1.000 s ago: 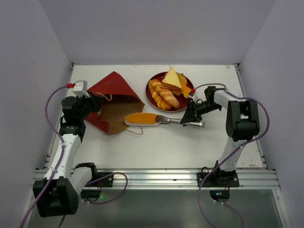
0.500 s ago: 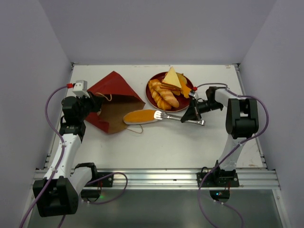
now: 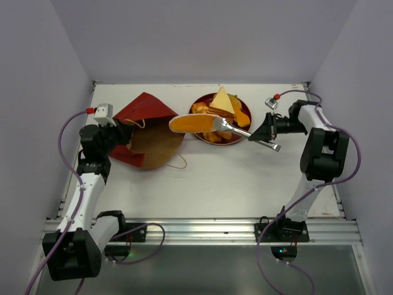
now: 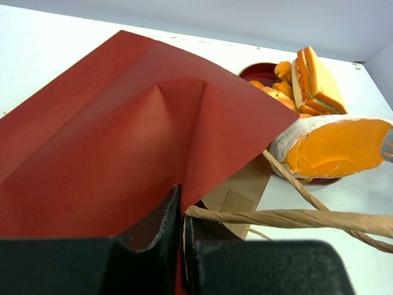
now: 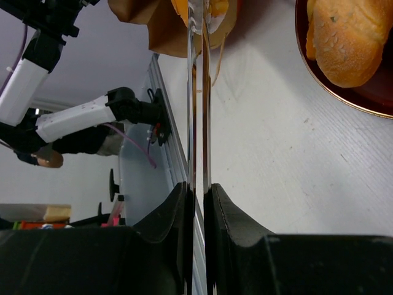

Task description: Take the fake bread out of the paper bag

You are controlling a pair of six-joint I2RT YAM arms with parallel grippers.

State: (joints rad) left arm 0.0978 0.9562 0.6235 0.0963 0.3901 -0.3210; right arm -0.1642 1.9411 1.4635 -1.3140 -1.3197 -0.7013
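The right gripper (image 3: 263, 131) is clenched on the handles of the metal tongs (image 3: 236, 129), whose tips grip the long bun (image 3: 191, 123). The bun is outside the paper bag (image 3: 150, 117), between the bag mouth and the dark red plate (image 3: 225, 143), overlapping the plate's left rim. The left gripper (image 4: 182, 208) is clamped on the bag's red edge beside a cord handle (image 4: 288, 218), and the sandwich wedge (image 3: 222, 101) rests on the plate.

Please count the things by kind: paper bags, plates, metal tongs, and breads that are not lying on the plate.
paper bag: 1
plate: 1
metal tongs: 1
long bun, held in the tongs above the plate: 1
Total: 4
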